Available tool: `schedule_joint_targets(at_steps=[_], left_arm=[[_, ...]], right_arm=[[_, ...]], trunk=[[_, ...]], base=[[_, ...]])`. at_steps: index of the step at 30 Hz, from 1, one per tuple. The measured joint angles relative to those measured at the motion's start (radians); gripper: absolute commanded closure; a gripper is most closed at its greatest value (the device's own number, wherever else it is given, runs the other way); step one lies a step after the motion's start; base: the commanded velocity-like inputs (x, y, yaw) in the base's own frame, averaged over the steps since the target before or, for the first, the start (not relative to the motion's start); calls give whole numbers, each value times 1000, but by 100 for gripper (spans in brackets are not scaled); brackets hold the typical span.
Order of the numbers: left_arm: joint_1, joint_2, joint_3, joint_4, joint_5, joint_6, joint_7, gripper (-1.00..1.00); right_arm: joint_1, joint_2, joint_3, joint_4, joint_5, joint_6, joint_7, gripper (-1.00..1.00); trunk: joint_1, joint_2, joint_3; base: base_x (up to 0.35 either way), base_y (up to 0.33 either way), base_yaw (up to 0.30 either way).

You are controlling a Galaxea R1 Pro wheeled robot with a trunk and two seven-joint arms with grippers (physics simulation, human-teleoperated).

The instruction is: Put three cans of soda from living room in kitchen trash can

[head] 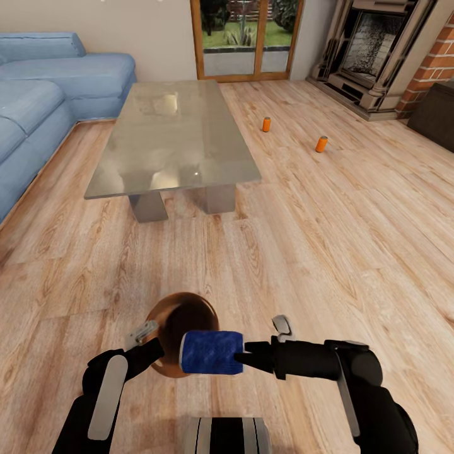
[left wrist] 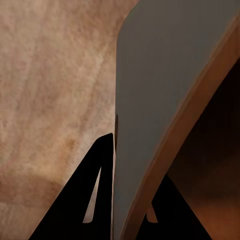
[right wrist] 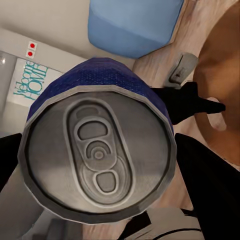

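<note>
Two orange cans of soda stand on the wood floor right of the low table, one nearer the table (head: pixel 266 124) and one farther right (head: pixel 321 144). A blue can with a grey top (head: pixel 211 352) (right wrist: pixel 100 155) lies sideways in my right gripper (head: pixel 234 354) (right wrist: pixel 107 145), which is shut on it just over the mouth of the coppery trash can (head: pixel 154 315) (right wrist: pixel 220 75). My left gripper (head: pixel 151 343) (left wrist: pixel 132 150) is shut on the bin's wall (left wrist: pixel 160 90), one finger on each side of the rim. The bin is held low in front of my trunk.
The low grey table (head: pixel 173 135) stands ahead, with the blue sofa (head: pixel 44 94) to its left. A brick fireplace (head: pixel 378 44) and a dark cabinet (head: pixel 438 113) are at the right. Glass doors (head: pixel 246 34) are at the back. Open plank floor lies between me and the orange cans.
</note>
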Motion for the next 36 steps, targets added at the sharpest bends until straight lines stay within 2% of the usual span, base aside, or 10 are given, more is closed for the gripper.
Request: schedule_joint_targets(at_steps=[5,12,16,21,22,23,26,30,33,36], left_arm=[[0,-1,-10,0,-1,0,0,100],[0,-1,-28,0,-3,-1,0,100],[0,-1,-30,0,0,-1,0,100],[0,0,-31,0,0,-2,0,100],[0,0,-31,0,0,-2,0,100],[0,0,-31,0,-5,-1,0,100],[0,0,-30,0,-15,1,0,100],[0,0,-30,0,-24,5,1,100],[0,-1,-31,0,1,-3,0,100],[0,-1,-31,0,1,-3,0,100]], right_arm=[[-24,30,2,0,9,6,-56,100],[-42,92,3,1,14,2,-311,100],[-44,93,13,2,7,3,-446,100],[-44,93,56,2,5,0,-649,100],[-43,93,65,4,-1,-1,-713,100],[-41,93,71,5,-34,10,-749,100],[-38,93,85,6,-79,18,-805,100],[-33,93,121,8,-99,9,-864,100],[-26,93,168,9,-111,0,-916,100],[-21,93,231,18,-178,-3,-987,100]], trunk=[[0,0,0],[0,0,0],[0,0,0],[0,0,0],[0,0,0],[0,0,0],[0,0,0],[0,0,0],[0,0,0],[0,0,0]], base=[[0,0,0],[0,0,0],[0,0,0],[0,0,0],[0,0,0],[0,0,0],[0,0,0],[0,0,0],[0,0,0],[0,0,0]])
